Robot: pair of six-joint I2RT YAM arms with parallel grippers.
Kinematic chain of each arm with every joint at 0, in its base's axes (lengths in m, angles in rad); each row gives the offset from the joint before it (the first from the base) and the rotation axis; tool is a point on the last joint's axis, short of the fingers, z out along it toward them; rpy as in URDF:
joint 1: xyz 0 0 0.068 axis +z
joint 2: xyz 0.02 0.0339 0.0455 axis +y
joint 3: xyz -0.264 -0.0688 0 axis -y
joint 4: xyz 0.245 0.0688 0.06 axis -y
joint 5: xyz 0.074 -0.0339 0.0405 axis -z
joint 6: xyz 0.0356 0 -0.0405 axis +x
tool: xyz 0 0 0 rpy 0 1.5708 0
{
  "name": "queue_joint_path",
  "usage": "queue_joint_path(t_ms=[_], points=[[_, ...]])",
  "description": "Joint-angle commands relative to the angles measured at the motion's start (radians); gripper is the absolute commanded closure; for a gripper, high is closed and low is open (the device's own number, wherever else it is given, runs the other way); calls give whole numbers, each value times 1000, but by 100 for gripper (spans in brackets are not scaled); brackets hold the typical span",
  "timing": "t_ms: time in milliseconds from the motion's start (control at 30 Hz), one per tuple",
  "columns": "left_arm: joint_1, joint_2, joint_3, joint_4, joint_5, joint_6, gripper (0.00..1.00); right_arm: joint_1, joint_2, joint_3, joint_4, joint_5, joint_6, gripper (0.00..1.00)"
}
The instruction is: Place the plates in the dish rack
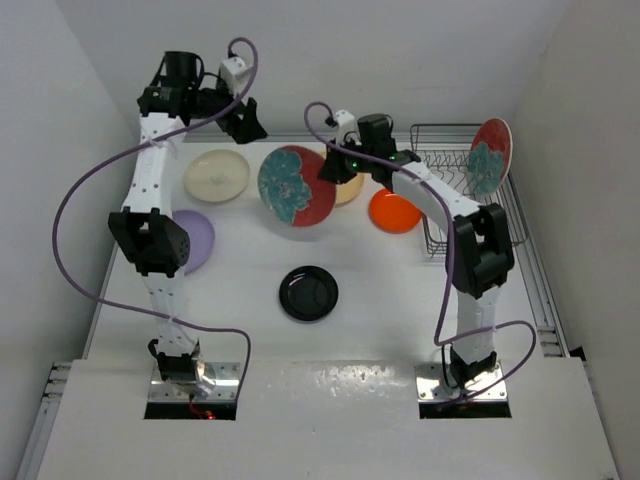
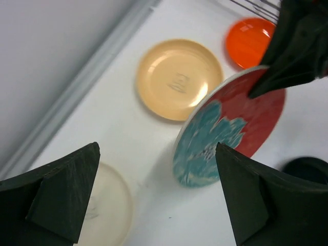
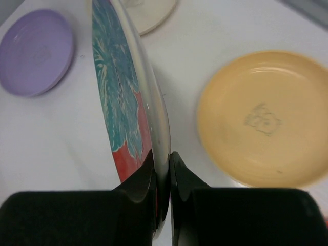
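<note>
Nearest the lens, the right gripper (image 3: 163, 156) is clenching the rim of a red teal-flowered plate (image 3: 120, 102), holding it on edge and tilted over the table's far middle; the left gripper (image 2: 157, 148) is hanging wide open, apart from it; the dish rack (image 1: 440, 135) is waiting at far right, a second flowered plate (image 1: 490, 157) standing inside. As I judge it, so narrow a pinch on one edge is inviting the plate to swivel or slip during the carry, dropping onto the pale orange plate (image 2: 179, 79) or the bright orange plate (image 1: 394, 211), or knocking the racked one.
</note>
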Motion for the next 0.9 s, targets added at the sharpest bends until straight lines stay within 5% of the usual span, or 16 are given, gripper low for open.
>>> queue_joint_path(t_ms=[0,167,500,867], points=[[40,-76,60,95,-180,-211,0,-53,-158,105,109,98,19,100],[127,-94,19,163,-309,-327,0,-144,-211,154,91,257,-2,100],[166,-128,-212,154,-574,-194,0,-380,-264,211,126,820,-347,100],[156,-99,-216,154,-608,-180,0,-568,-176,169,247,796,-465,100]])
